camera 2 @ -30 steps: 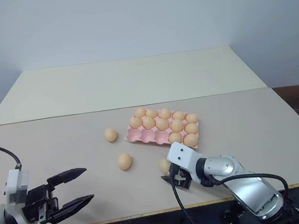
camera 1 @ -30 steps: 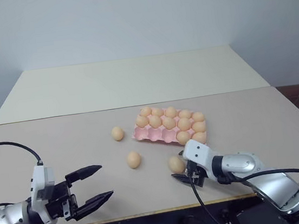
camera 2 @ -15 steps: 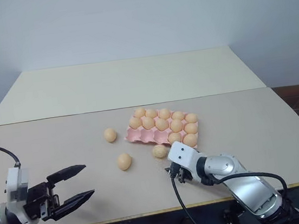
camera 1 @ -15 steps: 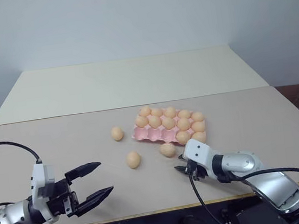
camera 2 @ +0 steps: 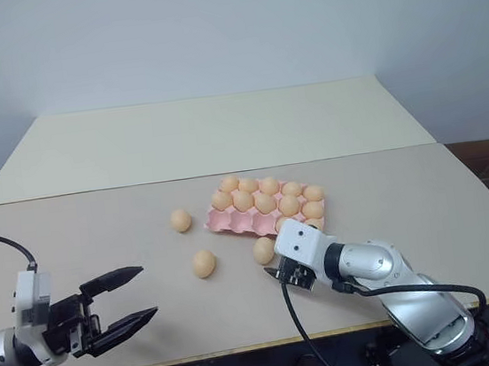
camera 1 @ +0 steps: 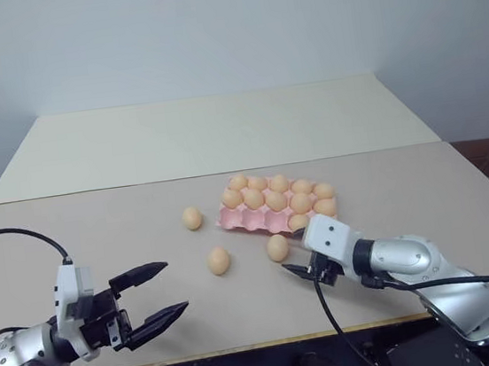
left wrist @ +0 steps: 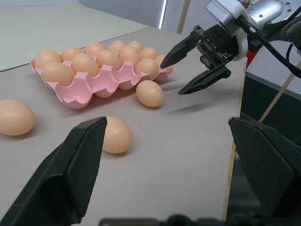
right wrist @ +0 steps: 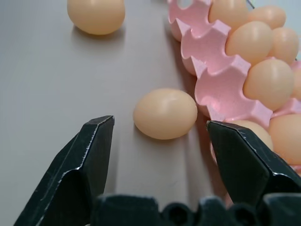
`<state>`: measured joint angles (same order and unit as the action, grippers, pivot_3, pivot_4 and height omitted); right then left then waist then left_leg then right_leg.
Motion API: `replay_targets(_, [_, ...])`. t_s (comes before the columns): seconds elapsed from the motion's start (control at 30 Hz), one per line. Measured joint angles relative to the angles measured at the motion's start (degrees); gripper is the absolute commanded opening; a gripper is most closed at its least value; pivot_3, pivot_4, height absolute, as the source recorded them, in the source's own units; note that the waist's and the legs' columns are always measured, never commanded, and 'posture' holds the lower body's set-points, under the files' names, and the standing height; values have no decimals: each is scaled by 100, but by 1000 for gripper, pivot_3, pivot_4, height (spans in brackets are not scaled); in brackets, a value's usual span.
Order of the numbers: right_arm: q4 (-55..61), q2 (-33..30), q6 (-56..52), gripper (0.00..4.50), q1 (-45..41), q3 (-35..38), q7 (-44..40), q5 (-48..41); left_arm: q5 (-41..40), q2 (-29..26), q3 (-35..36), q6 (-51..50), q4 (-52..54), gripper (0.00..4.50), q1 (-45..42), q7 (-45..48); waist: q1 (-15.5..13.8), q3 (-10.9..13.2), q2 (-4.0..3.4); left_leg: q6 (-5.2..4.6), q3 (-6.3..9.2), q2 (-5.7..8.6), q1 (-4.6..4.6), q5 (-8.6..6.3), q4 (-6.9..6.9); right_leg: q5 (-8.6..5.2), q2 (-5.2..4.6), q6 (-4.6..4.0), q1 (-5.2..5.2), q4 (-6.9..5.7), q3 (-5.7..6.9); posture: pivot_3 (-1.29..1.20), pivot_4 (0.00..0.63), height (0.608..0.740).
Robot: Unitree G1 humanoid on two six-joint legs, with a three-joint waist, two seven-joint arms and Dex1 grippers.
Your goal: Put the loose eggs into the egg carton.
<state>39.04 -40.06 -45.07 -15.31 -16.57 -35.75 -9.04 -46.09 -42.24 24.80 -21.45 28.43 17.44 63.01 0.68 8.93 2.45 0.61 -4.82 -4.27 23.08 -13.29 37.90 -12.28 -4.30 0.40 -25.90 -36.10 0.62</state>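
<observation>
Beside egg carton (camera 1: 276, 207), loose eggs (camera 1: 277, 248), table (camera 1: 424, 188)

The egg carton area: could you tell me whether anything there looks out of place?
Yes: three loose eggs lie on the table outside the pink egg carton: one beside its near edge, two further left.

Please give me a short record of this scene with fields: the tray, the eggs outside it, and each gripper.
tray: flat pink moulded egg carton, most cups filled, front cups on its left side empty
loose eggs: three pale tan-orange oval eggs on the beige table; one beside the tray's front edge, one further left, one left of the tray
left gripper: open, empty
right gripper: open, empty, facing the nearest egg
</observation>
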Motion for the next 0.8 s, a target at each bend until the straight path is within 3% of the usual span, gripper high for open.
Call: replay_targets(0.8, [-1337, 774, 752, 3724, -187, -735, 327, 939, 15, 49, -12, 0, 86, 4500, 145, -98, 7, -5, 8, -1, -1, 0, -3, 1, 3, 10, 2, 5, 1, -7, -2, 0, 150, 740])
